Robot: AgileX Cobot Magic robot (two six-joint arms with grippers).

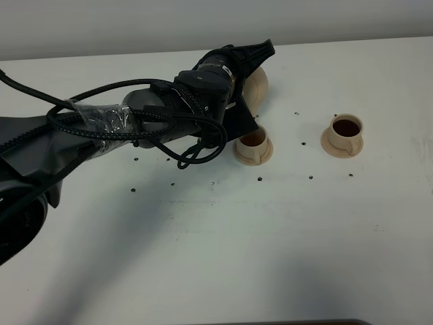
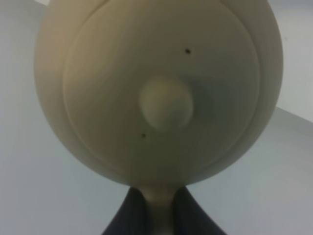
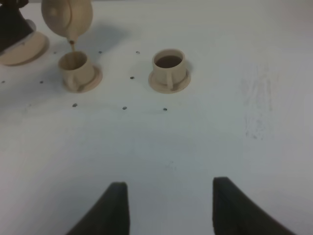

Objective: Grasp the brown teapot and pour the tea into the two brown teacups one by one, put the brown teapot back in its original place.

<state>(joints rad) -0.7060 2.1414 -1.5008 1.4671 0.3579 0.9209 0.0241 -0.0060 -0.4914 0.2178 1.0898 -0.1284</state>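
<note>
surface: white table (image 1: 284,257), small dark specks (image 1: 310,177) scattered | backdrop: plain pale grey wall (image 1: 135,24) | light: diffuse, soft shadows on tabletop

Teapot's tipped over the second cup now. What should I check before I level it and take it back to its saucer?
1. Left gripper on the brown teapot handle: ok, a finger sits on each side of it.
2. Spout over the teacup under the spout: ok, the tea falls inside the rim.
3. That cup's fill level: cannot tell; tea shows, but its depth is unclear.
4. The other teacup: ok, it holds dark tea.
5. The large saucer free for the return: cannot tell, the arm hides part of it.
6. Right gripper: ok, open and apart from both cups.
</note>
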